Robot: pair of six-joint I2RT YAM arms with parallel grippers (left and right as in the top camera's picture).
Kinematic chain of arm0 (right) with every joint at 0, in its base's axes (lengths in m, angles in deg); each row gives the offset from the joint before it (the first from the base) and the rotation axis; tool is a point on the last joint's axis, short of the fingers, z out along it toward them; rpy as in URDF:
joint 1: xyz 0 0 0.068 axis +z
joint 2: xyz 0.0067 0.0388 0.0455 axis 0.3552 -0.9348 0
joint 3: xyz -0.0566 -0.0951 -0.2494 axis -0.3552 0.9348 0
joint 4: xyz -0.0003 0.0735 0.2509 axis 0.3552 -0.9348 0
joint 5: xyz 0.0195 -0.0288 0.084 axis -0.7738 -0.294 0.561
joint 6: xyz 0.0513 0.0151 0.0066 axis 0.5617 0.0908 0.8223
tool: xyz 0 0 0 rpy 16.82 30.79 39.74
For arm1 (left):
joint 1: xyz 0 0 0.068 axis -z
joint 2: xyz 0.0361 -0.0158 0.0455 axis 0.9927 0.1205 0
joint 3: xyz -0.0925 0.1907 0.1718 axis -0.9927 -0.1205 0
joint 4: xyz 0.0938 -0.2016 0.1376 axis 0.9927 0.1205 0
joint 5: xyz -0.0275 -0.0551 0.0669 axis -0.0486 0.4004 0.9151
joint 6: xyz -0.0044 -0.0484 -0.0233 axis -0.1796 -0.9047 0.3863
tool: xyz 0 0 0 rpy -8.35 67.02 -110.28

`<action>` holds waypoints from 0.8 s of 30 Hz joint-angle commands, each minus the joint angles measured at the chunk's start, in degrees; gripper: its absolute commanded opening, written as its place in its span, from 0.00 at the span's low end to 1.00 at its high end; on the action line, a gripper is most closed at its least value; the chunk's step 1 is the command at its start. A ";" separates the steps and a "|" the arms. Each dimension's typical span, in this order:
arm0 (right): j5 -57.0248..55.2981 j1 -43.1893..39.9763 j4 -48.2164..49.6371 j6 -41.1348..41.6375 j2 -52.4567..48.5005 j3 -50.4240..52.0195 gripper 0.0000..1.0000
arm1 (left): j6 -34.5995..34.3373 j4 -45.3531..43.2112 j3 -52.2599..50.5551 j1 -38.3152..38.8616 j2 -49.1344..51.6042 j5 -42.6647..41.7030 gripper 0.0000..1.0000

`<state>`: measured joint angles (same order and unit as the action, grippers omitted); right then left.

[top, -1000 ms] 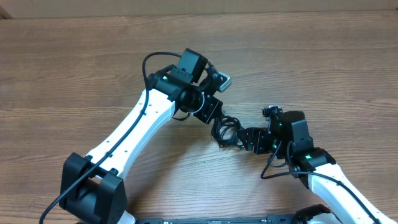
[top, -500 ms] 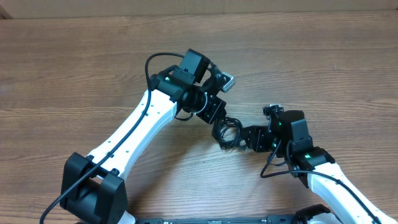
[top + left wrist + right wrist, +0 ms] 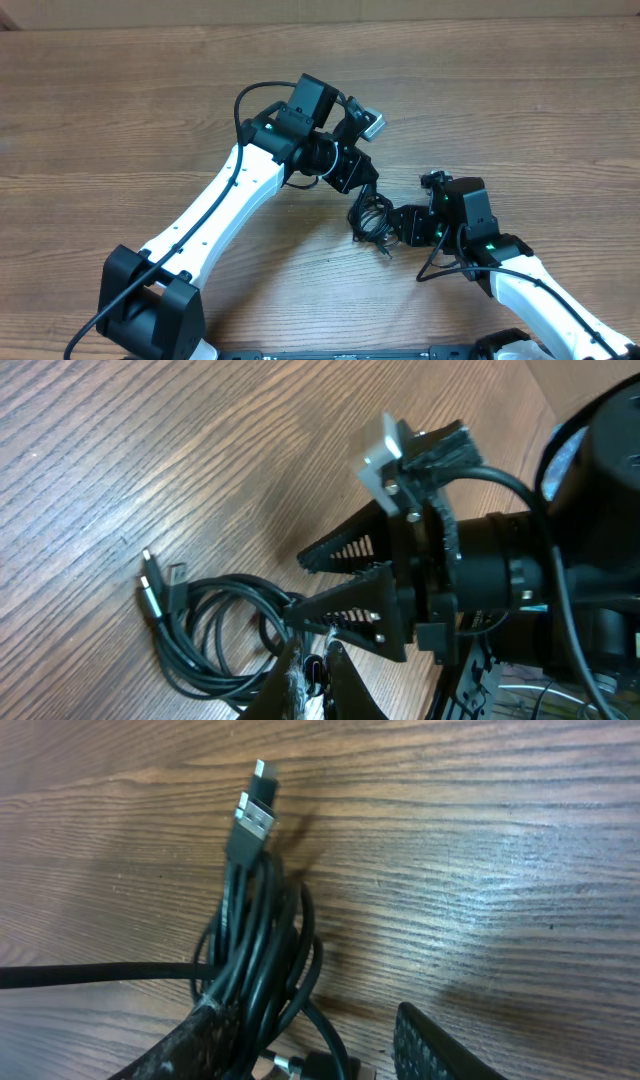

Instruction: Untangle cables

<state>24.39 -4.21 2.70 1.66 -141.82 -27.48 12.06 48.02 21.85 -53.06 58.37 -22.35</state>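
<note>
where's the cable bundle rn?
Overhead view, just right of centre: the cable bundle sits between the two arms, the left pincer at its far end and the right pincer against its right side.

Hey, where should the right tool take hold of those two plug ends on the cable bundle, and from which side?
Probably the two black plug bodies, just behind the silver tips. They lie side by side and stick out clear of the coiled cable bundle, so the right tool could reach over the coils from its own side and pinch across both.
</note>
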 commanded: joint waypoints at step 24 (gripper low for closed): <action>6.29 0.26 -1.18 -0.42 -0.83 -1.68 0.45 | -18.88 -3.19 -0.26 4.26 0.13 16.26 0.04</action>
<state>29.74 -4.21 1.60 1.66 -142.47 -27.48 -0.99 45.11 21.85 -49.30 58.37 -10.57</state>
